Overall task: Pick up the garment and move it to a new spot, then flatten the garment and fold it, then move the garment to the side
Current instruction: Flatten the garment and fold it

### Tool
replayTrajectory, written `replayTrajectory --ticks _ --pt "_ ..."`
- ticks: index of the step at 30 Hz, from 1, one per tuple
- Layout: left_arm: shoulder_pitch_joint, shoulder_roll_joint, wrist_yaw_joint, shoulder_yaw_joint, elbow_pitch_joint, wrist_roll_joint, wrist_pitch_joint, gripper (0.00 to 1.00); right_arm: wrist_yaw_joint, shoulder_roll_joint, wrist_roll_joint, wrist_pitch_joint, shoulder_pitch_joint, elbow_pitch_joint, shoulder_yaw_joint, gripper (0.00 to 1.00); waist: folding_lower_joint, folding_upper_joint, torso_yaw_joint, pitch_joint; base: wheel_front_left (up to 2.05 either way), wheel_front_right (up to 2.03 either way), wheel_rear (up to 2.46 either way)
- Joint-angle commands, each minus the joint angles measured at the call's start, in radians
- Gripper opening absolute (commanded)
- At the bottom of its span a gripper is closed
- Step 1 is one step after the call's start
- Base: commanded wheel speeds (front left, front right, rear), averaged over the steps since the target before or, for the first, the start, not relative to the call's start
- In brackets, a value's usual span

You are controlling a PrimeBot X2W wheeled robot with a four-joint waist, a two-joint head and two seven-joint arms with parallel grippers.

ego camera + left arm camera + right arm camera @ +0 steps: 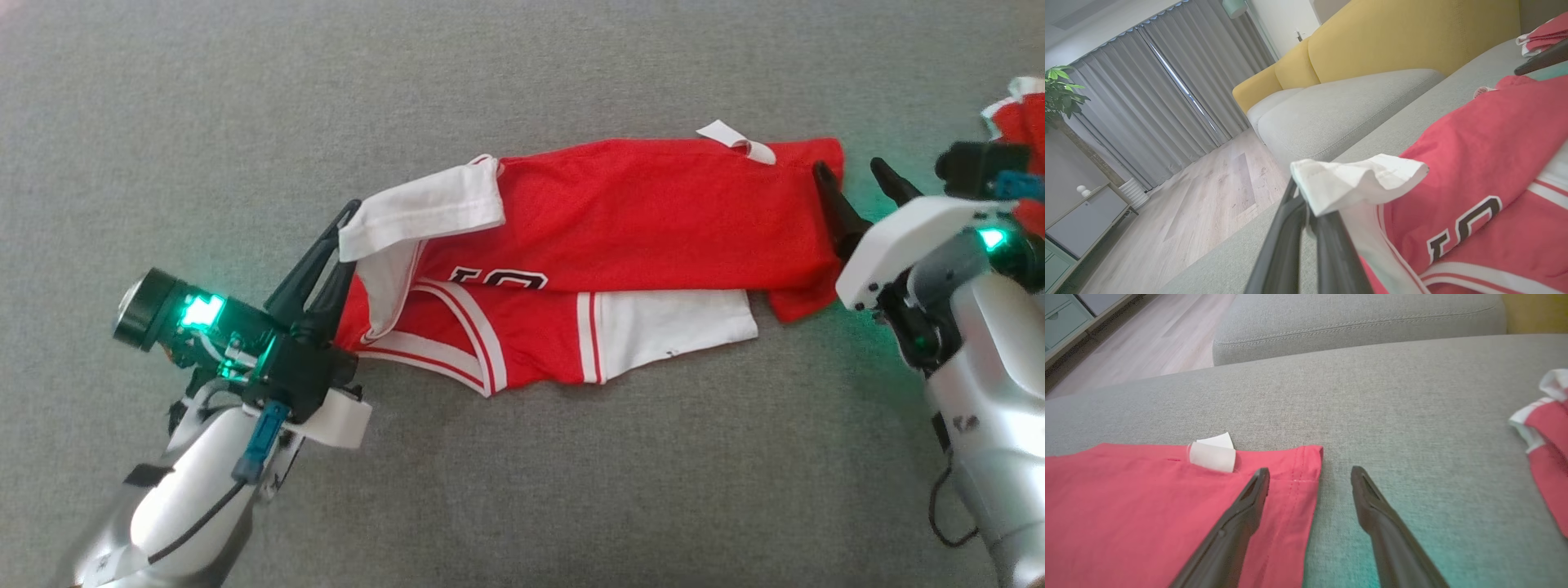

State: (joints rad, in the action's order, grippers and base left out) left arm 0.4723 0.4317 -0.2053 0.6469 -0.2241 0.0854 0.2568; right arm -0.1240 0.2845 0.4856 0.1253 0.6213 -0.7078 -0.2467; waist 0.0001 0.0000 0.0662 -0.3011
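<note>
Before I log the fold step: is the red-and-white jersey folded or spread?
Folded: the red-and-white jersey lies doubled over, its top layer hiding half the black number.

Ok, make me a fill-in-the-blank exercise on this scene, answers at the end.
1. The left claw is shut on a ____ sleeve of the garment.
2. The right claw stands ____ at the garment's red hem.
3. The garment lies on a ____ sofa cushion.
Missing words: white; open; grey.
</note>
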Motion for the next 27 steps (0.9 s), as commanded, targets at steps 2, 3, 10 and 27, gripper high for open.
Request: replayTrajectory --ticks 2,3,10,27 --pt "0.058 0.021 0.004 -0.043 0.019 -0.014 0.005 0.00 -0.007 -0.004 -0.005 0.008 0.053 -0.028 -0.031 0.90 -0.0001 0.0000 0.010 -0.010 0.00 0.00 0.00" --pt "0.060 0.020 0.006 -0.043 0.017 -0.016 0.005 0.00 -0.007 -0.006 -0.011 0.009 0.066 -0.049 -0.037 0.80 -0.0001 0.0000 0.013 -0.013 0.00 0.00 0.00" --pt "0.070 0.014 0.012 -0.050 0.009 -0.021 0.005 0.00 -0.007 -0.024 -0.007 -0.009 0.130 -0.152 -0.076 0.00 -0.0001 0.0000 0.023 -0.017 0.00 0.00 0.00" --pt "0.099 0.081 0.041 -0.218 0.152 0.051 0.005 0.00 -0.007 0.135 0.088 -0.271 0.161 -0.020 -0.124 0.00 -0.0001 0.0000 -0.010 0.132 0.00 0.00 0.00"
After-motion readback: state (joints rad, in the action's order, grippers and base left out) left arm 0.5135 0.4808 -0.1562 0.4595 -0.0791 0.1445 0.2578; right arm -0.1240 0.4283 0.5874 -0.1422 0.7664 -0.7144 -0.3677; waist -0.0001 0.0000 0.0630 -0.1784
